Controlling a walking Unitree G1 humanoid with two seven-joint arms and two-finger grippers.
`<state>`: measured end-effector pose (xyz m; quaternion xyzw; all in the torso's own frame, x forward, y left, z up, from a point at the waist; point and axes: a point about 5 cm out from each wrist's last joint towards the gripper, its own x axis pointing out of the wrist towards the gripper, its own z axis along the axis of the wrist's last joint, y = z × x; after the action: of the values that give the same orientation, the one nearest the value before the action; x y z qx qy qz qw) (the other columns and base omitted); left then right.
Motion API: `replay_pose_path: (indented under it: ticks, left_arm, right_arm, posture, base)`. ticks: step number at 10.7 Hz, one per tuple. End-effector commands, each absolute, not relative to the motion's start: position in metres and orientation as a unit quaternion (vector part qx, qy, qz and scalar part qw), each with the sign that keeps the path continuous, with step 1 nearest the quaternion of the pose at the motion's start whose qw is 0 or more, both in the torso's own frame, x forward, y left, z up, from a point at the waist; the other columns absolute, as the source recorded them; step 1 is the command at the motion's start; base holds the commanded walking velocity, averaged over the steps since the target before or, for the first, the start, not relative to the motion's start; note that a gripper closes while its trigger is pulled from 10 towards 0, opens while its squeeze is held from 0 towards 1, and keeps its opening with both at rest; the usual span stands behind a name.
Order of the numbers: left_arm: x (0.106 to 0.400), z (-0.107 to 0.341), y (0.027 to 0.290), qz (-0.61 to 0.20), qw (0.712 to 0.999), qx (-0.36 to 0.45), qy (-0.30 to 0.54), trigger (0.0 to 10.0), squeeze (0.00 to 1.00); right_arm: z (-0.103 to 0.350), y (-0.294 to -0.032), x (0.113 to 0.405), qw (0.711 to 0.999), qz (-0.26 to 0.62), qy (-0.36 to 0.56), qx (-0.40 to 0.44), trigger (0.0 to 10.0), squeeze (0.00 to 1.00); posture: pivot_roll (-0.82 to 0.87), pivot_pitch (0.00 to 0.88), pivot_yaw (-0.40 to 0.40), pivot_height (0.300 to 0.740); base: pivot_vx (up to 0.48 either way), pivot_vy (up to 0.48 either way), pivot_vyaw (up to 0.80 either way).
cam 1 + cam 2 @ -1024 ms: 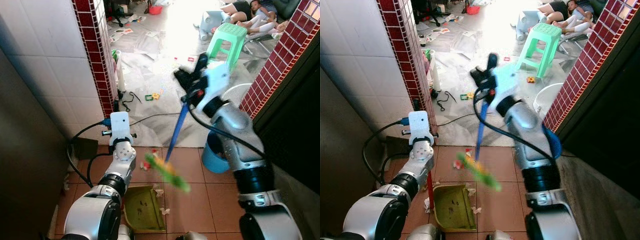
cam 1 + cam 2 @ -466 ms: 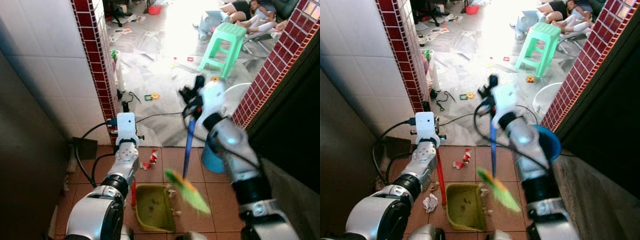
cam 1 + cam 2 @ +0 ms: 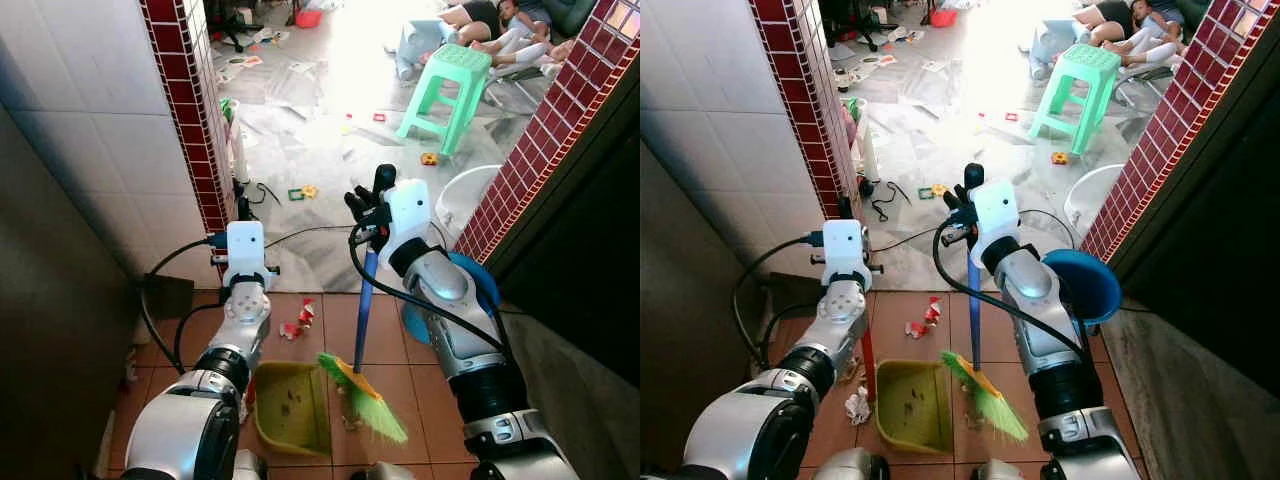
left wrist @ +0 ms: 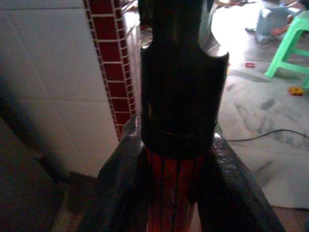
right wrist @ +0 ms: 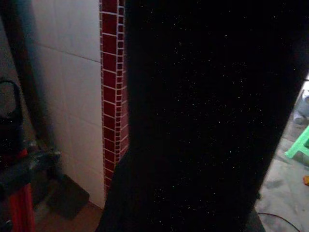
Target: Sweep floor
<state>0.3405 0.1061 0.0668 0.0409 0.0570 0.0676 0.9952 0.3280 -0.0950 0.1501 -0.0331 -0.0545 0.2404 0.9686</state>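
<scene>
Two grippers are at work over the terracotta tiled floor [image 3: 420,385]. The right gripper [image 3: 368,212] has its jaws clenched on the blue broom handle [image 3: 362,310]; far below these jaws the green and yellow bristles [image 3: 365,398] touch the tiles. Just beside the bristles lies the yellow-green plastic dustpan [image 3: 283,405]. The left gripper [image 4: 174,193] has its jaws closed around the red dustpan handle [image 3: 868,368]. Small crumpled litter [image 3: 298,320] lies beyond the dustpan.

Dustpan [image 3: 287,405] at bottom centre, broom [image 3: 362,395] head just to its right. Bucket [image 3: 1082,285] at right by wall. Stool [image 3: 444,92] up top, w/ litter [image 3: 299,322] between.
</scene>
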Motion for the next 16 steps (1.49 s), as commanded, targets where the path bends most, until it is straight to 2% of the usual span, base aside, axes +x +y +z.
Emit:
replay_pose_path:
  ticks: [1, 3, 5, 7, 9, 12, 15, 16]
  left_arm:
    - [0.342, 0.073, 0.104, 0.059, 0.997, 0.043, 0.039, 10.0, 0.0]
    - [0.34, 0.063, 0.101, 0.05, 0.993, 0.065, 0.081, 10.0, 0.0]
    - [0.336, 0.051, 0.093, 0.025, 0.989, 0.057, 0.137, 10.0, 0.0]
    - [0.336, 0.05, 0.089, 0.019, 0.988, 0.051, 0.142, 10.0, 0.0]
    - [0.336, 0.049, 0.089, 0.027, 0.988, 0.045, 0.148, 10.0, 0.0]
    - [0.335, 0.049, 0.089, 0.03, 0.988, 0.039, 0.148, 10.0, 0.0]
    - [0.335, 0.049, 0.089, 0.031, 0.987, 0.045, 0.15, 10.0, 0.0]
    - [0.335, 0.049, 0.088, 0.032, 0.987, 0.044, 0.15, 10.0, 0.0]
  right_arm:
    - [0.159, -0.097, 0.331, 0.968, 0.235, -0.07, -0.045, 10.0, 0.0]
    - [0.156, -0.099, 0.333, 0.971, 0.224, -0.064, -0.053, 10.0, 0.0]
    - [0.153, -0.099, 0.334, 0.978, 0.202, -0.047, -0.024, 10.0, 0.0]
    - [0.152, -0.1, 0.337, 0.983, 0.172, -0.018, 0.061, 10.0, 0.0]
    - [0.169, -0.097, 0.342, 0.975, 0.174, -0.03, 0.136, 10.0, 0.0]
    - [0.216, -0.1, 0.349, 0.969, 0.177, -0.11, 0.134, 10.0, 0.0]
    - [0.242, -0.107, 0.348, 0.964, 0.196, -0.172, 0.045, 10.0, 0.0]
    - [0.234, -0.119, 0.35, 0.969, 0.182, -0.165, 0.028, 10.0, 0.0]
  posture:
    - [-0.09, 0.0, -0.044, 0.74]
    - [-0.09, 0.0, -0.046, 0.74]
    - [-0.1, 0.0, -0.039, 0.74]
    - [-0.1, 0.0, -0.04, 0.74]
    - [-0.1, 0.0, -0.043, 0.74]
    - [-0.1, 0.0, -0.045, 0.74]
    - [-0.11, 0.0, -0.044, 0.74]
    - [-0.11, 0.0, -0.046, 0.74]
  base:
    - [0.0, 0.0, 0.0]
    - [0.0, 0.0, 0.0]
    - [0.0, 0.0, 0.0]
    - [0.0, 0.0, 0.0]
    - [0.0, 0.0, 0.0]
    - [0.0, 0.0, 0.0]
    - [0.0, 0.0, 0.0]
    - [0.0, 0.0, 0.0]
